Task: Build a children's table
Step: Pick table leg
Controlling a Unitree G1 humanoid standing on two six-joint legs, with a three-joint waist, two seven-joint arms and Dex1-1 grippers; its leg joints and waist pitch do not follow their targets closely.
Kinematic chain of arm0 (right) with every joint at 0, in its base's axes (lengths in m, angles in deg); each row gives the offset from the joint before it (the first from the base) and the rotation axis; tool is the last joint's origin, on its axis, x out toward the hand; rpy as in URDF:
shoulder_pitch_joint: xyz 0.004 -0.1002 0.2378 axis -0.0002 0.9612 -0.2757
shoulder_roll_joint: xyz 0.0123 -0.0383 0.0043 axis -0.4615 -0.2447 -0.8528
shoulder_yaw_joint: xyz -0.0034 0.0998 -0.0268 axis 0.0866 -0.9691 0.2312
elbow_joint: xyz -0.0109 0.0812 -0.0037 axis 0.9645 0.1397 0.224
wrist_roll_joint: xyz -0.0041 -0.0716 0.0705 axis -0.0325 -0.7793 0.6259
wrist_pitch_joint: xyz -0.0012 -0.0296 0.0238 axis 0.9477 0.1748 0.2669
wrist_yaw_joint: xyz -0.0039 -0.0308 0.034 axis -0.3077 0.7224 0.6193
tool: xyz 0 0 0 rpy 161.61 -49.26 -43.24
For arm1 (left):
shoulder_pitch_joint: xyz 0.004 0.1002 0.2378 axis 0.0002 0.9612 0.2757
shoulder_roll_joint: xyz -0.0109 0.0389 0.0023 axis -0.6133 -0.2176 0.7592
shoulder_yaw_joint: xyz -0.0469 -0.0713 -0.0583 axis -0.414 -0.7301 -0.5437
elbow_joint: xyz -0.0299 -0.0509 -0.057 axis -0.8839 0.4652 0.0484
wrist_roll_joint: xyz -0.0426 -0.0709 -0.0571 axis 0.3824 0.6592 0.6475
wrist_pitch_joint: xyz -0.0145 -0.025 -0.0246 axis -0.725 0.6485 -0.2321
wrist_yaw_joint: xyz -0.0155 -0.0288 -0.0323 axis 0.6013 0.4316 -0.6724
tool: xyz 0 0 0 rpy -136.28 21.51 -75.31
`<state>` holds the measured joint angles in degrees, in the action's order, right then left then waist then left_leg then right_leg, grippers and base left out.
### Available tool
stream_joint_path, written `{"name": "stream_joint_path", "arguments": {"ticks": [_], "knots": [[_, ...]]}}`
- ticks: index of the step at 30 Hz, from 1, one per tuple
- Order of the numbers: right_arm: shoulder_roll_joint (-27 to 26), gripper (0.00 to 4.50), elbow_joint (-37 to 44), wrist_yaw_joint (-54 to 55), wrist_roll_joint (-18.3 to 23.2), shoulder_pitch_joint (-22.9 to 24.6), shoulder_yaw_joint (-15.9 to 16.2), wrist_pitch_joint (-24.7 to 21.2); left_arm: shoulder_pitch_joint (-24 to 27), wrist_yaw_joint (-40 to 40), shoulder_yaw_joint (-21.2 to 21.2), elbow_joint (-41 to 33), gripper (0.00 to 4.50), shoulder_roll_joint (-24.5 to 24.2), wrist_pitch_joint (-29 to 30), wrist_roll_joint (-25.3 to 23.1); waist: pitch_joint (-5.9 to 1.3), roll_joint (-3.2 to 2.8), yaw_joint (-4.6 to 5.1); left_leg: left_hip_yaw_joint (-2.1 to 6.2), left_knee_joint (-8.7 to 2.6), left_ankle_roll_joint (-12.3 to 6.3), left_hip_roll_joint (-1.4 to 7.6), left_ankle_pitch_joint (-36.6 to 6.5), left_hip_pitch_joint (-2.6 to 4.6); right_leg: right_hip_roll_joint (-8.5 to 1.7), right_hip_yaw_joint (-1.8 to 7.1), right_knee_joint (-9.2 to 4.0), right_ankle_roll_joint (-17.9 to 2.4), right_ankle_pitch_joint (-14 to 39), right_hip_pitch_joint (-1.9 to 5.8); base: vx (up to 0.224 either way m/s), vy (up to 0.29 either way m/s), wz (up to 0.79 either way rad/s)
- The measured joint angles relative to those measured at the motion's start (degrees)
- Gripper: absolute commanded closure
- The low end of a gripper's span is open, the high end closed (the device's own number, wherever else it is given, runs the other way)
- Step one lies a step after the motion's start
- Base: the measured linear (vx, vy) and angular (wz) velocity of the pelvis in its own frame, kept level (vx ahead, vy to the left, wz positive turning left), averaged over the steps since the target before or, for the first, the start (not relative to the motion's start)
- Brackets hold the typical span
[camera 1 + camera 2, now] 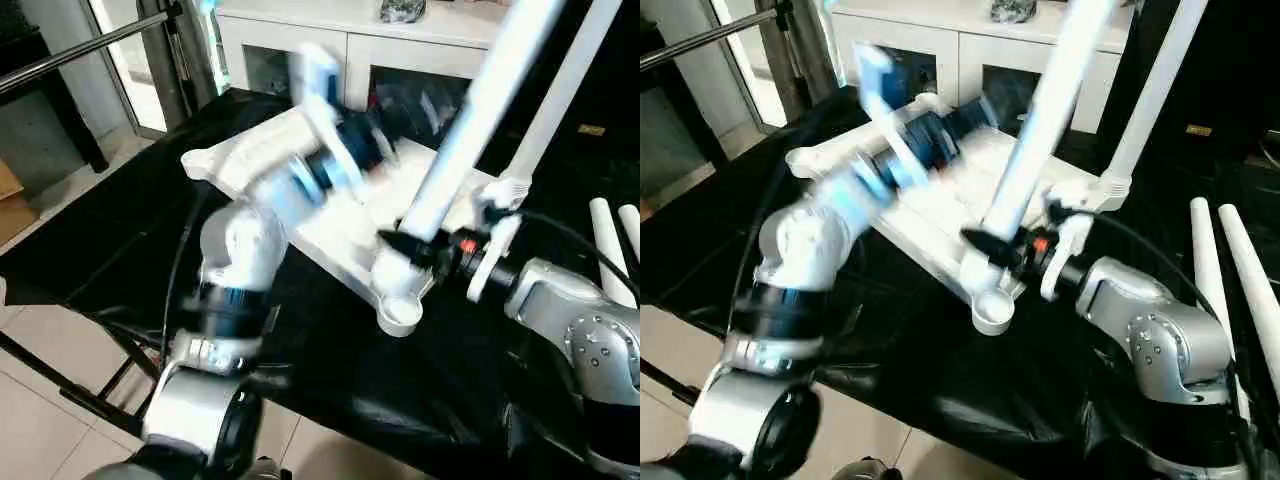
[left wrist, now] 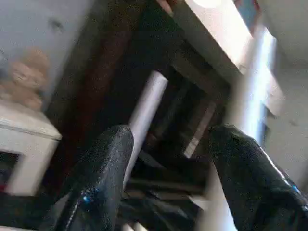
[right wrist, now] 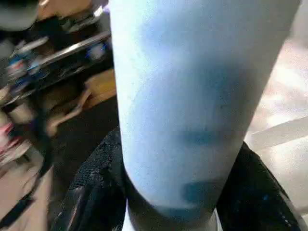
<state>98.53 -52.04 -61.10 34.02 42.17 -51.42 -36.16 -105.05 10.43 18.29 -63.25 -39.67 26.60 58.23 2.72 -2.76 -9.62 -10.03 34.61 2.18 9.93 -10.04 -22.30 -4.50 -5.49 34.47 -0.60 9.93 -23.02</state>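
Observation:
The white table top (image 1: 340, 225) lies underside up on a black cloth. My right gripper (image 1: 405, 243) is shut on a long white leg (image 1: 470, 120), low on the tube. That leg leans up and away, and its lower end is at the near corner socket (image 1: 400, 315). In the right wrist view the leg (image 3: 192, 96) sits clamped between the black fingers (image 3: 91, 192). A second leg (image 1: 565, 90) stands in the right corner socket. My left arm (image 1: 240, 240) reaches over the top, blurred. My left gripper (image 2: 173, 134) is open, with nothing between its fingers.
Two loose white legs (image 1: 1205, 270) lie on the black cloth at the right. A white glass-door cabinet (image 1: 400, 50) stands behind the table. The cloth's front edge (image 1: 110, 320) drops to a tiled floor at the left, beside a dark stand.

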Motion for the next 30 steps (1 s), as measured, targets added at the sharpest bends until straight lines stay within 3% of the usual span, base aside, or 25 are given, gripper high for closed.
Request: {"name": "stream_joint_path", "arguments": {"ticks": [2, 5, 10, 15, 20, 24, 30], "knots": [[0.6, 2.61, -1.3, 2.2, -2.6, 0.0, -0.8, 2.0, -0.1, -1.1, 3.5, 3.0, 1.52, -4.8, -2.8, -5.2, -0.01, -0.03, 0.12, 0.00, -0.02, 0.01, 0.00, 0.0, 0.02, 0.00, 0.01, 0.00, 0.1, 0.0, 0.00, 0.000, 0.000, 0.00], [1.9, 2.61, -2.7, 4.5, -6.6, 0.2, -1.6, 4.1, 1.5, -5.5, 12.9, 8.7, 1.52, -12.3, -8.3, -17.6, -0.02, -0.06, 0.18, 0.00, -0.06, 0.04, -0.01, 0.0, 0.01, 0.01, 0.03, -0.04, 0.2, 0.0, -0.01, 0.000, 0.000, 0.00], [2.5, 2.61, -2.5, 4.4, -9.2, 2.7, 0.5, 5.5, 3.3, -12.8, 23.3, 18.1, 1.52, -14.9, -14.3, -27.1, -0.01, -0.05, -0.04, 0.00, -0.08, 0.03, -0.02, 0.0, -0.10, 0.00, 0.03, -0.08, 0.0, -0.1, -0.04, 0.000, 0.000, 0.00], [2.9, 2.61, -2.6, 4.5, -11.1, 4.9, 2.0, 6.0, 2.7, -25.0, 34.2, 28.8, 1.52, -19.6, -21.7, -37.0, 0.03, -0.17, 0.55, 0.00, -0.12, 0.04, -0.02, 0.0, -0.04, 0.00, 0.04, -0.08, 0.0, -0.1, -0.06, 0.000, 0.000, 0.00], [4.0, 2.61, -1.3, 4.3, -11.7, 5.1, 2.0, 6.0, -0.4, -30.5, 37.9, 34.9, 1.52, -20.2, -26.0, -42.0, 0.01, -0.21, 0.80, 0.00, -0.12, 0.05, -0.02, 0.0, 0.01, -0.01, 0.04, -0.07, -0.2, -0.2, 0.00, 0.000, 0.000, 0.00], [4.3, 2.61, -0.5, 4.3, -12.1, 5.5, 1.9, 6.0, -3.5, -26.1, 39.7, 41.3, 1.52, -18.7, -31.9, -46.2, -0.03, -0.30, 1.12, 0.00, -0.11, 0.05, -0.02, 0.0, 0.21, -0.01, 0.05, -0.07, -0.2, -0.2, 0.20, 0.000, 0.000, 0.00], [4.3, 2.61, -0.4, 4.3, -12.2, 6.9, 1.9, 6.0, -4.7, -22.1, 40.1, 46.7, 1.52, -15.2, -34.8, -47.9, -0.03, -0.44, 1.44, 0.00, -0.10, 0.04, -0.02, 0.0, 0.18, -0.01, 0.04, -0.08, -0.2, -0.3, 0.19, 0.000, 0.000, 0.00]]}}
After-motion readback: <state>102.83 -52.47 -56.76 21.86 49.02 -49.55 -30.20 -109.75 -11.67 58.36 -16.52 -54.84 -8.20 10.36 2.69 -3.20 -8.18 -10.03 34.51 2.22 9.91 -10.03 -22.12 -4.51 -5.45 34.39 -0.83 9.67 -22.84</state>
